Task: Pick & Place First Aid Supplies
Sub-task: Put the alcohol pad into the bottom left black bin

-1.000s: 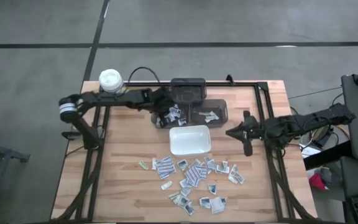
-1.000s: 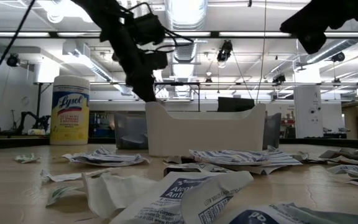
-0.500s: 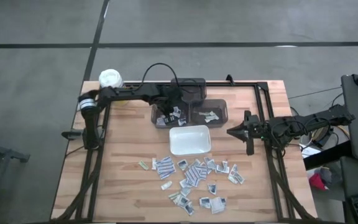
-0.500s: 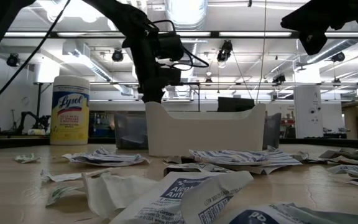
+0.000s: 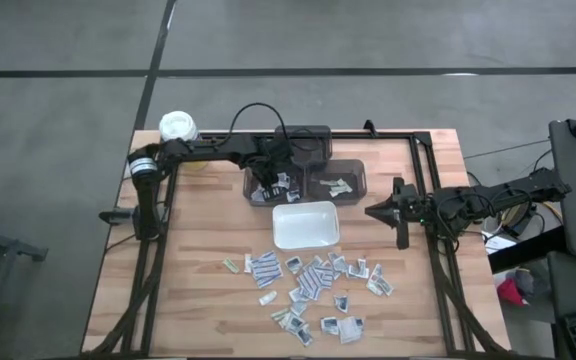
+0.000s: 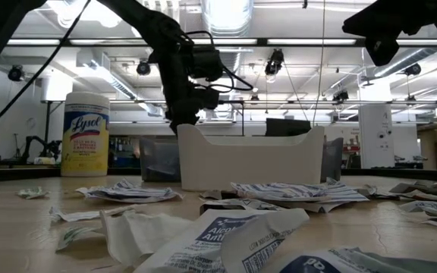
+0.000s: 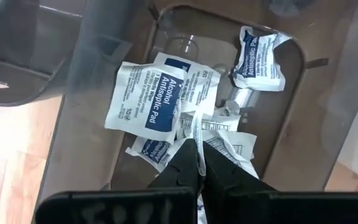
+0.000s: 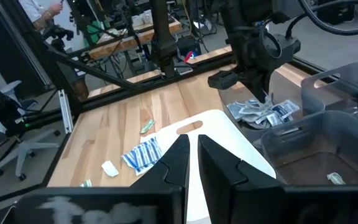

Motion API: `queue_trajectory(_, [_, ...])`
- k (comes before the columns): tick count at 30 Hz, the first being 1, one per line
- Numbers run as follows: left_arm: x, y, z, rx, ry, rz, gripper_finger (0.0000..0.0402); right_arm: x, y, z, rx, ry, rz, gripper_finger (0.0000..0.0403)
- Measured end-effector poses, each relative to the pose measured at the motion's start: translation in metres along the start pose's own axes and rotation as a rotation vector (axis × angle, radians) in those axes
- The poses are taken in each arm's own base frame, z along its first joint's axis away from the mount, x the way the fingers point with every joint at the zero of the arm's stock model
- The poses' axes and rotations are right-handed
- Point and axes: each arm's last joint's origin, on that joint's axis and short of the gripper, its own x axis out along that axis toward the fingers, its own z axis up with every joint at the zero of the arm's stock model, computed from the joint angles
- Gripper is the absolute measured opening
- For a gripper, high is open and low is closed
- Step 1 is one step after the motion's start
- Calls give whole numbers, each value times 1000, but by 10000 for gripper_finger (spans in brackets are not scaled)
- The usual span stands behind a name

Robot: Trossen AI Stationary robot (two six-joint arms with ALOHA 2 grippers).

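The packet (image 7: 194, 127) hangs over the left grey bin (image 5: 268, 183) at the surface's far side, pinched in my left claw (image 7: 199, 163). I have just swung in from the canister (image 5: 177, 127), so release comes next. My right claw (image 5: 399, 213) waits pressed together at the right.

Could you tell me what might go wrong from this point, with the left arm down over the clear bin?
The left gripper, fingers shut on a small white sealed packet above the clear plastic bin, grips only its edge, so release may snag or drag it back out. Packets already in there lie overlapped and could lift along. The right gripper waits near the white rectangular tray.
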Motion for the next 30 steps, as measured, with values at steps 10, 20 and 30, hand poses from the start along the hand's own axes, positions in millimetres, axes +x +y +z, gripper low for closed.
queue_trajectory(10, [-2, 1, -1, -21, 19, 44, 129, 0, 0, 0, 1, -1, 1, 31])
queue_trajectory(20, [-51, 0, -6, -72, 269, 32, 194, 0, 0, 0, 0, -1, 0, 31])
queue_trajectory(30, [-105, -24, -25, -148, 187, 27, 193, 0, 0, 1, 69, -1, 1, 31])
